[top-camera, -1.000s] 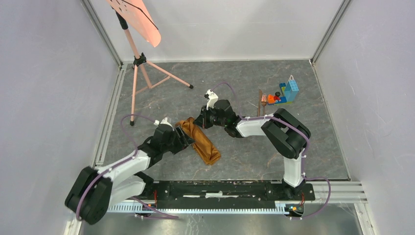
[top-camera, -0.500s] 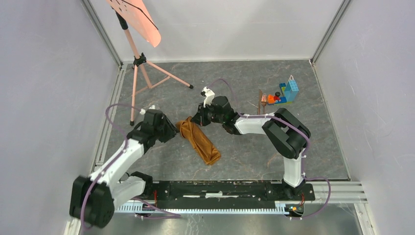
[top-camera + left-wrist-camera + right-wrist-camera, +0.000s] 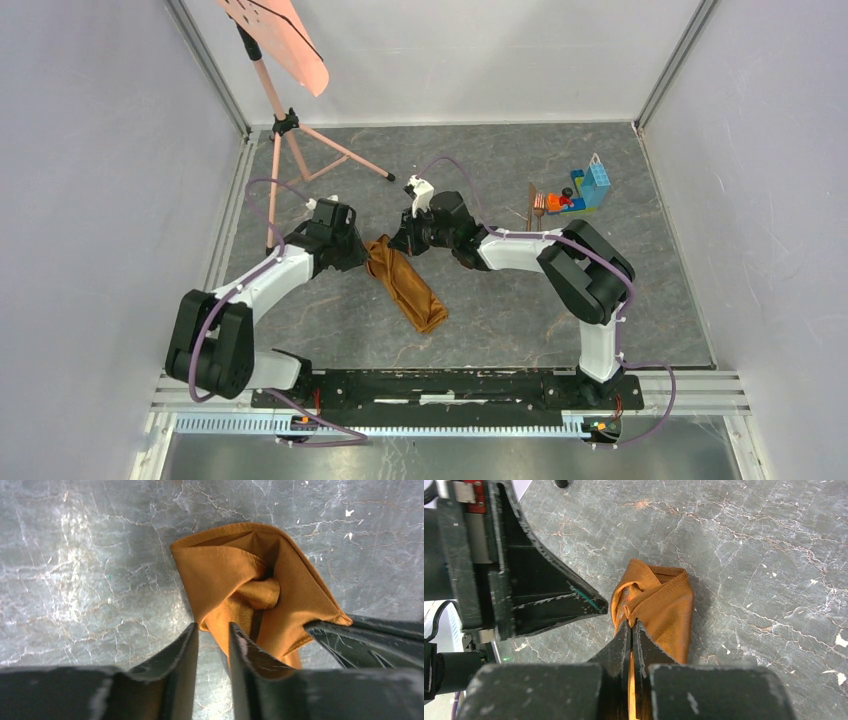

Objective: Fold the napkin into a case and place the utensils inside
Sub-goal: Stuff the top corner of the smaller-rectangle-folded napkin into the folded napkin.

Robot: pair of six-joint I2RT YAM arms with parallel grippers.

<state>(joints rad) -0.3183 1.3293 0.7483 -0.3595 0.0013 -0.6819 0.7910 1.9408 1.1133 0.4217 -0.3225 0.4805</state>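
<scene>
The orange-brown napkin [image 3: 408, 287] lies bunched into a long strip on the marble table, running from its far-left end toward the near right. My right gripper [image 3: 630, 622] is shut on that far end, cloth pinched between its fingertips [image 3: 398, 243]. My left gripper [image 3: 213, 630] is at the same end from the left, its jaws a narrow gap apart; the napkin [image 3: 240, 580] edge sits at its tips and bare table shows between them. In the top view the left gripper [image 3: 362, 257] touches the cloth. The utensils [image 3: 536, 208] lie at the far right.
A toy brick pile [image 3: 586, 188] sits right beside the utensils. A salmon-pink sheet [image 3: 285, 40] on a tripod stand [image 3: 285, 150] occupies the far left corner, its legs reaching close behind my left arm. Walls enclose three sides.
My left arm moved a little farther back at the napkin's far-left end, and its jaws narrowed. The right gripper, still pinching the cloth, barely moved.
</scene>
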